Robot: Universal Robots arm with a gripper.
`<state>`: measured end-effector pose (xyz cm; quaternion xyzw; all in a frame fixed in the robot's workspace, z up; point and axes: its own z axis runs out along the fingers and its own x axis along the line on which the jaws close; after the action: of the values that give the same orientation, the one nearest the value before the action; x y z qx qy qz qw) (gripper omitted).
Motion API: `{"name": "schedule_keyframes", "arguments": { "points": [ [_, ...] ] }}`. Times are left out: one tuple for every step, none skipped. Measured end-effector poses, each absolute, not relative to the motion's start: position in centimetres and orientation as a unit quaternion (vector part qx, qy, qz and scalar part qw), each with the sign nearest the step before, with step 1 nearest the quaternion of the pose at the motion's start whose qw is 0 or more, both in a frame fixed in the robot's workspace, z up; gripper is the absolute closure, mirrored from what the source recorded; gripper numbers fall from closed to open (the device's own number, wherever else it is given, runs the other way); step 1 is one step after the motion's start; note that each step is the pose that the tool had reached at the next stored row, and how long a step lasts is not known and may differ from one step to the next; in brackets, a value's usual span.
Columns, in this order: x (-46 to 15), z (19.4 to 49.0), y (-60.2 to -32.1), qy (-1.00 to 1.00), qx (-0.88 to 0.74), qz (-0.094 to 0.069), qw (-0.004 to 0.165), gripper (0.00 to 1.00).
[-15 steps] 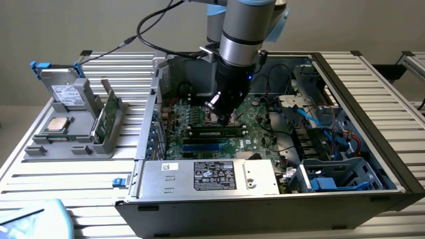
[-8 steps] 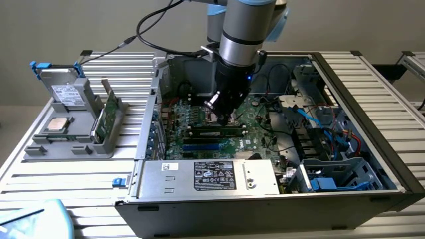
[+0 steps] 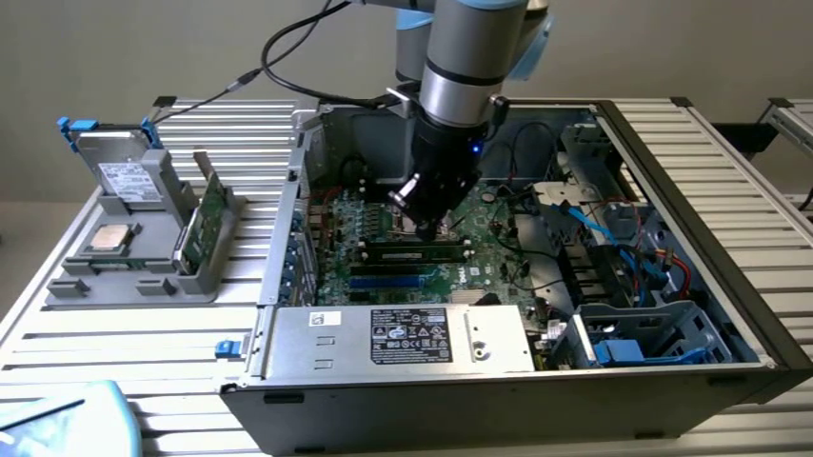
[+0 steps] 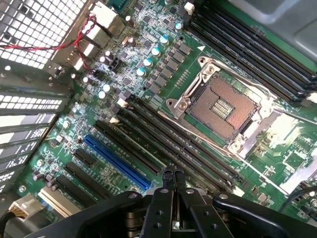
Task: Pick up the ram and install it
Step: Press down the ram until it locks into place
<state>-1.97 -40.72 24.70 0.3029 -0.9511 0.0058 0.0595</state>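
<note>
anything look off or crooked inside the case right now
Nothing stands out. The ram lies level in its slot on the motherboard, the shut gripper just above it. The CPU socket sits bare, its pins showing no visible damage.

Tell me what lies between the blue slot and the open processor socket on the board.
In the wrist view, a bank of long black memory slots runs side by side between the blue slot and the processor socket.
</note>
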Motion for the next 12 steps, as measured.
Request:
{"name": "schedule_keyframes", "arguments": {
  "points": [
    [-1.97,24.70,-40.72,-0.952,0.300,0.008,0.060,0.89],
    [-1.97,24.71,-40.73,-0.953,0.296,0.011,0.061,0.89],
    [-1.97,24.71,-40.73,-0.954,0.292,0.013,0.062,0.89],
    [-1.97,24.71,-40.72,-0.955,0.289,0.016,0.063,0.89],
    [-1.97,24.71,-40.72,-0.956,0.285,0.019,0.064,0.89],
    [-1.97,24.70,-40.72,-0.957,0.281,0.021,0.065,0.89],
    [-1.97,24.70,-40.72,-0.958,0.277,0.023,0.066,0.89],
    [-1.97,24.70,-40.72,-0.960,0.272,0.025,0.066,0.89],
    [-1.97,24.70,-40.72,-0.961,0.268,0.026,0.067,0.89],
    [-1.98,24.70,-40.73,-0.962,0.263,0.027,0.067,0.89],
    [-1.98,24.68,-40.72,-0.964,0.257,0.026,0.067,0.89],
    [-1.98,24.66,-40.72,-0.965,0.252,0.026,0.068,0.89]
  ]
}}
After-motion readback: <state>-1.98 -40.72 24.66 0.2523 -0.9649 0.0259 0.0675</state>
